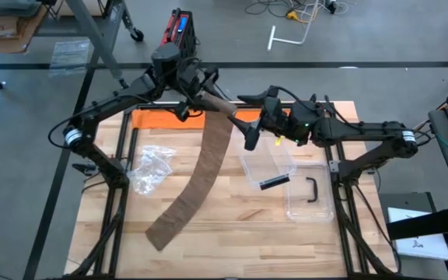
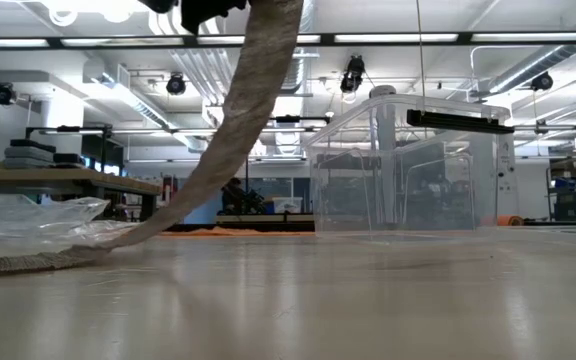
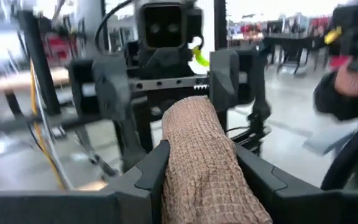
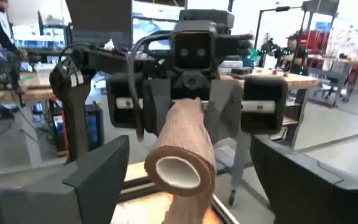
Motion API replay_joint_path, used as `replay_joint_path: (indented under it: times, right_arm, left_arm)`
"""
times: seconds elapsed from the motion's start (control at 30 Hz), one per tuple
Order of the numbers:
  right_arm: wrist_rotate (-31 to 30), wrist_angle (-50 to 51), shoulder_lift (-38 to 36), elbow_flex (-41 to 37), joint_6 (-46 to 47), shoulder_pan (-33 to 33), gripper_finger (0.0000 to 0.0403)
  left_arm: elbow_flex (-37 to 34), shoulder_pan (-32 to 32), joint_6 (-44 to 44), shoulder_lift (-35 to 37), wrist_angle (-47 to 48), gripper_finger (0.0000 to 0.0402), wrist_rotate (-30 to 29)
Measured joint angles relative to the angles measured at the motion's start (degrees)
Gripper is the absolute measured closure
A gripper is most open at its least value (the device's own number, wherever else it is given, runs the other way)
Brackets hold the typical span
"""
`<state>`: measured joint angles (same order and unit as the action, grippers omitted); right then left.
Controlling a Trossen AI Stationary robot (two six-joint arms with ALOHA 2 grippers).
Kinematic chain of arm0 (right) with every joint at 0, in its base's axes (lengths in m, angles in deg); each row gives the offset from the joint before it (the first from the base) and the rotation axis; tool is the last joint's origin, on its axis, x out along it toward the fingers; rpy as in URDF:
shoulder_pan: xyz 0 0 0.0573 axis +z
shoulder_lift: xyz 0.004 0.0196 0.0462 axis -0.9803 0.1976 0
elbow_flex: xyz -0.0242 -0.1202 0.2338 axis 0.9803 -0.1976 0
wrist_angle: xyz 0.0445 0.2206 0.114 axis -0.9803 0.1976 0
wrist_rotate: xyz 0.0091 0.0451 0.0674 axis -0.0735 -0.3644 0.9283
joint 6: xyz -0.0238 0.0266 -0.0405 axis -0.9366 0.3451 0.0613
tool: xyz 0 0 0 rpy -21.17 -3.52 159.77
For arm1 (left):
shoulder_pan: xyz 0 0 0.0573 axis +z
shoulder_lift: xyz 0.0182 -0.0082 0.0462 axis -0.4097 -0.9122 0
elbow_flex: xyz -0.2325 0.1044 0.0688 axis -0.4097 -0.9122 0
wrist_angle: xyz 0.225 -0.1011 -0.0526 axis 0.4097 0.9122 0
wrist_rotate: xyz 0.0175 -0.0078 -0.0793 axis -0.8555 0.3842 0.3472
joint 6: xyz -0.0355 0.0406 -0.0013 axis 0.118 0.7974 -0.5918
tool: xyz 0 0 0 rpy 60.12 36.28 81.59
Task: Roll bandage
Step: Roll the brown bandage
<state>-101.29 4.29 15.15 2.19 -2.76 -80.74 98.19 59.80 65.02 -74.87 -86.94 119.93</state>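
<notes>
With the left gripper (image 3: 194, 171) clamped on the bandage roll (image 4: 179, 146) at upper centre and the right gripper (image 4: 185, 180) standing open around its end, the trailing strip (image 1: 197, 183) risks slackening and winding unevenly.

bandage top end: in the low view the bandage (image 2: 230, 125) runs out of the frame's upper edge, so its roll is unseen there
left tool: cut off at the low view's top, fingers not shown
background, left wrist view: blurred at the upper right and left
plastic bag (image 2: 28, 217): cropped by the left edge
</notes>
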Motion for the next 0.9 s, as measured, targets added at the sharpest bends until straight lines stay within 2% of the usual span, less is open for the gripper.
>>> replay_joint_path:
  times: [0.13, 0.23, 0.47, 0.53, 0.63, 0.73, 0.9]
  right_arm:
    - [-0.1, -1.2, 0.5, 0.0, 2.9, -0.1, 0.0068]
    - [0.0, -1.0, 1.4, 0.0, 9.0, -0.5, 0.0073]
    - [0.2, -1.1, 2.9, 0.0, 22.3, -0.9, 0.0069]
    - [0.2, -1.2, 3.3, 0.0, 24.1, -0.9, 0.0067]
    - [0.0, -2.5, 4.4, 0.0, 25.8, -0.9, 0.0067]
    - [-0.1, -5.0, 5.6, 0.0, 25.3, -0.9, 0.0072]
    - [-0.2, -6.7, 6.5, 0.0, 24.3, -1.4, 0.0079]
  left_arm:
    - [0.0, 0.0, 11.0, 0.2, 0.2, 0.0269, 0.2]
    - [0.0, 0.0, 19.4, 0.3, 1.1, 0.0270, -0.7]
    - [0.0, 0.0, 51.3, 0.6, 8.1, 0.0273, -1.1]
    - [0.0, -0.4, 57.9, 0.7, 8.7, 0.0270, -2.7]
    - [0.0, -0.4, 63.4, 0.9, 8.9, 0.0267, -5.5]
    - [0.0, -0.4, 66.9, 1.0, 8.9, 0.0269, -5.7]
    - [0.0, -0.4, 67.9, 1.8, 9.1, 0.0276, -5.7]
